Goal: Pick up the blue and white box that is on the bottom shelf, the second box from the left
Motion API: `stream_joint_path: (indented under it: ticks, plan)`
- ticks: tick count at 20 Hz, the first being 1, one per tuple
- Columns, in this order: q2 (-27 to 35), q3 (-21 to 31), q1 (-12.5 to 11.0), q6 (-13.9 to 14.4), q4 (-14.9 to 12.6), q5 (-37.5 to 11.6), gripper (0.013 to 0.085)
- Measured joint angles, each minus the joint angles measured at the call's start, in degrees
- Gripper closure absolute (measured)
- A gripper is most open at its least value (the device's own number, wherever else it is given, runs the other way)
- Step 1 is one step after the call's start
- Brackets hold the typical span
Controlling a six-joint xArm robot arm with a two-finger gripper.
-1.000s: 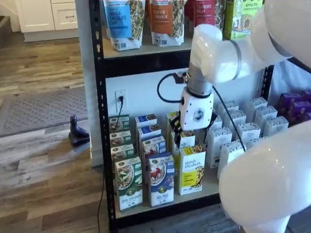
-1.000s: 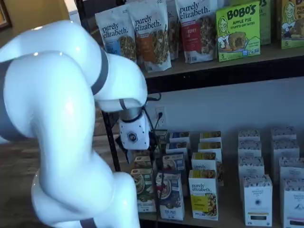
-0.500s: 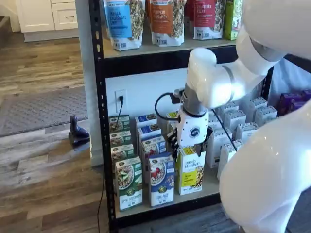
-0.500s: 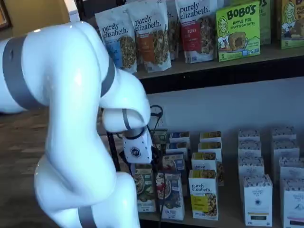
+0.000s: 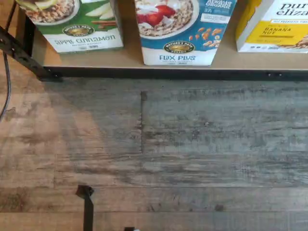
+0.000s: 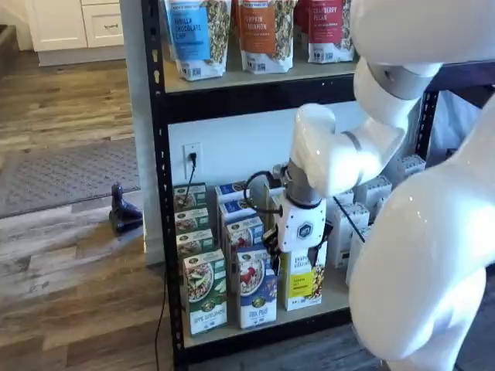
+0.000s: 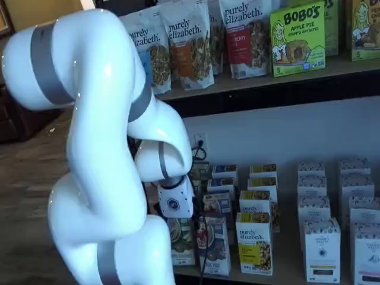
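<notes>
Your blue and white box (image 6: 257, 287) stands at the front edge of the bottom shelf (image 5: 130, 57), between a green-and-white carton (image 6: 205, 292) and a yellow carton (image 6: 303, 277). The pincer (image 6: 272, 249) hangs beside it; it's open. Descend off-centre and you'll likely topple the neighbours.

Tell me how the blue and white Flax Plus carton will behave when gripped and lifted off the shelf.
The blue and white box looks like stiff paperboard, so probably light but crushable. Tall and narrow, it may tip if nudged. The green-and-white carton stands close, so it could get bumped.
</notes>
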Motion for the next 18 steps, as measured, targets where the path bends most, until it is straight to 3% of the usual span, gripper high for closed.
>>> stream_joint_path:
  ticks: [7,9,14,18]
  plan:
    - [8.8,-3.2,0.0,5.7,-6.0,-4.2,0.0130]
    - [10.9,-4.2,0.4,5.9,-5.8,-5.4,0.0130]
    - [15.4,-6.8,1.6,3.0,-1.6,-7.9,0.0130]
    - [19.0,-9.7,1.1,6.2,-5.3,-7.2,0.0130]
